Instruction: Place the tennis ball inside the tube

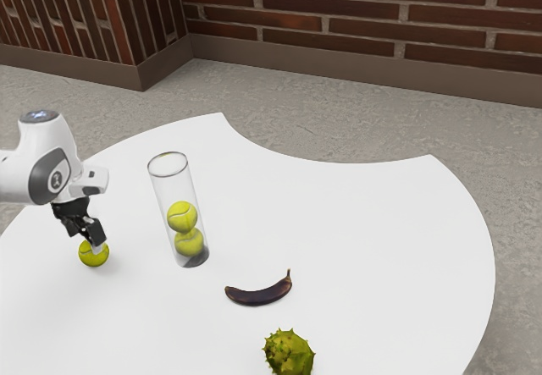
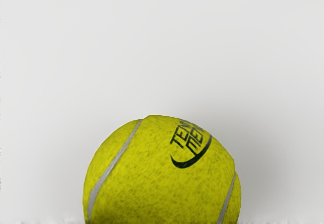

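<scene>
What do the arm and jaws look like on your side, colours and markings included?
My arm has a smooth, rounded white shell. A dark grey rounded panel on its side carries a small pale round emblem, and a dark grey-blue cap tops the joint. The jaws are black and blocky, with a pale tip.

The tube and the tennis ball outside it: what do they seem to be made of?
The tube looks like clear, smooth plastic, though glass is possible: the two yellow balls inside show through its wall. The outside ball looks covered in matte felt: its yellow surface is finely mottled, with grey seams and no glare.
</scene>
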